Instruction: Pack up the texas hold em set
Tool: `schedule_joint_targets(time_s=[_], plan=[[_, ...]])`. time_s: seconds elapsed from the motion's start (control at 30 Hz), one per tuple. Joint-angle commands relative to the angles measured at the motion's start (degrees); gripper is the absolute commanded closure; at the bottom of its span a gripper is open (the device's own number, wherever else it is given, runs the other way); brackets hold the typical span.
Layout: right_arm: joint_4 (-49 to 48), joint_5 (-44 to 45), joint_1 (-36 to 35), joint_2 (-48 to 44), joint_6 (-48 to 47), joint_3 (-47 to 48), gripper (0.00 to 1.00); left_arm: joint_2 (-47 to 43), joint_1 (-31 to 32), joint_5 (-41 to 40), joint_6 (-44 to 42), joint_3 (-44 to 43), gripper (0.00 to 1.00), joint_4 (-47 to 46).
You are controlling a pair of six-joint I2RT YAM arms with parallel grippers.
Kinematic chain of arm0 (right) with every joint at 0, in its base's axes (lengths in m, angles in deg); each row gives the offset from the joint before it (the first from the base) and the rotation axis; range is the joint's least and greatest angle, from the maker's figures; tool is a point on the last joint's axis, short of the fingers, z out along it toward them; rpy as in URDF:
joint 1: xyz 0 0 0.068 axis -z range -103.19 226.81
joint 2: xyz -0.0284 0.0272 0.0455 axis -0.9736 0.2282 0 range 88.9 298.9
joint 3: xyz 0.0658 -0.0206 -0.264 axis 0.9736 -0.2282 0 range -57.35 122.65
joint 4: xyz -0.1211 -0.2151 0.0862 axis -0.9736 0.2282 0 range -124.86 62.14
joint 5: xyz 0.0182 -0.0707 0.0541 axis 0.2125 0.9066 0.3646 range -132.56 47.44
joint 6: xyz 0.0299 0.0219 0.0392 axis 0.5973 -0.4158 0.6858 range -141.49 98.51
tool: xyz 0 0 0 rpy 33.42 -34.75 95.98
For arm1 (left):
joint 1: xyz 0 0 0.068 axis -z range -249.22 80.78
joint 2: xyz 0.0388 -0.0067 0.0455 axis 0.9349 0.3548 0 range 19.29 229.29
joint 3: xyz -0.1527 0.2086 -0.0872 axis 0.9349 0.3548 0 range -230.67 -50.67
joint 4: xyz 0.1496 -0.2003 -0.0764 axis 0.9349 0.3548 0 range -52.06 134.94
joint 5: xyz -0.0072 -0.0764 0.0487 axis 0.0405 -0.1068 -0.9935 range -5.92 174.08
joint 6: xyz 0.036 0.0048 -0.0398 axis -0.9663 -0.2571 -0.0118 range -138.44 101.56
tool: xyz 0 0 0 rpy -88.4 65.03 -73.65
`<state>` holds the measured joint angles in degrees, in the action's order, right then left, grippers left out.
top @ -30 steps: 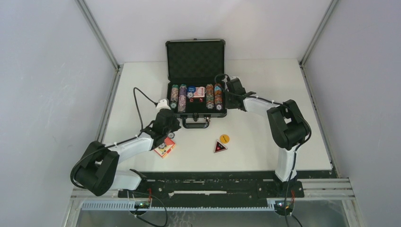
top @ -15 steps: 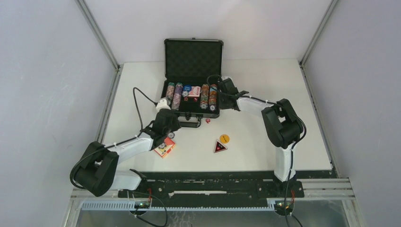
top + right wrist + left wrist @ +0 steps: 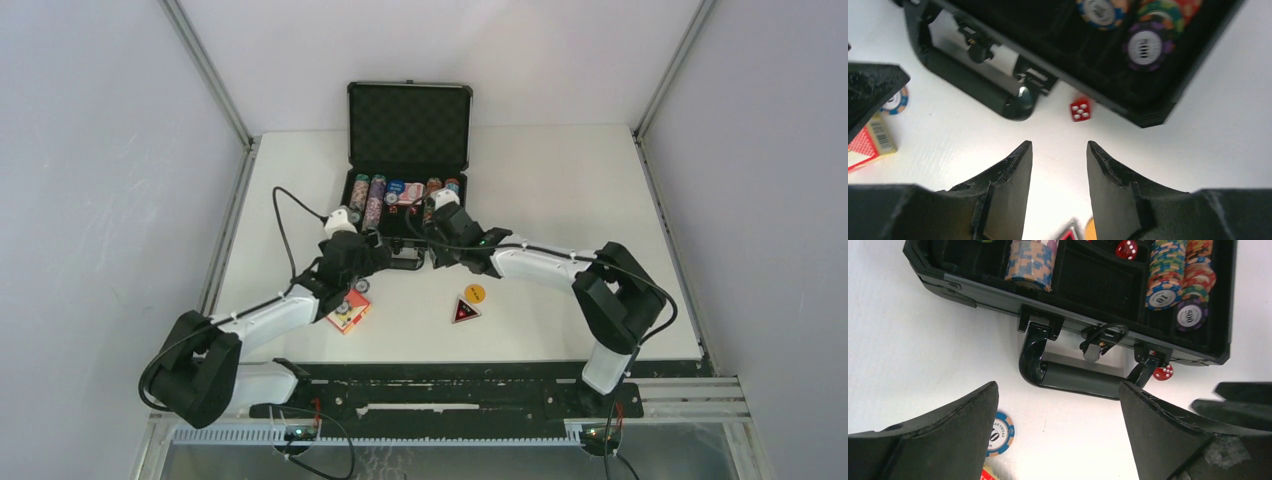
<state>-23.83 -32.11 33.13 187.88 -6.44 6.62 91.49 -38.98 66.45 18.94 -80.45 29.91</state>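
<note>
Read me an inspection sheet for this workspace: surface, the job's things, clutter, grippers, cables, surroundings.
Surface: white table, nothing spilled that I can see.
Job's things: case open with its lid upright; chips stacked in rows inside. Out on the table: die beside the handle, loose chip, card box, red button, yellow button.
Clutter: nothing seen.
Grippers: left gripper open and empty, facing the handle; right gripper open and empty, just short of the die.
Cables: black cable loops over the table by the left arm.
Surroundings: plain grey walls.
</note>
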Motion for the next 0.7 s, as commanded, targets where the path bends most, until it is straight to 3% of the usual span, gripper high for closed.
schedule_joint_targets(time_s=[0.0,0.1,0.3,0.67], plan=[[-3.93,-0.01,-1.26,1.78,1.38,-0.33,0.48,-3.38,-0.03,-3.17,-0.91,-2.92,0.07,0.09],[-5.95,-0.94,-1.41,3.41,1.61,-0.26,0.5,-3.76,-1.0,-6.42,-2.08,-6.09,0.08,3.85],[-6.26,-1.35,-1.25,6.24,1.2,1.01,0.52,-4.07,-7.82,-5.06,-1.14,-6.7,0.08,4.57],[-7.62,-2.42,0.4,10.67,1.3,3.7,0.54,1.56,-13.18,-1.58,-2.93,-6.05,0.04,-3.45]])
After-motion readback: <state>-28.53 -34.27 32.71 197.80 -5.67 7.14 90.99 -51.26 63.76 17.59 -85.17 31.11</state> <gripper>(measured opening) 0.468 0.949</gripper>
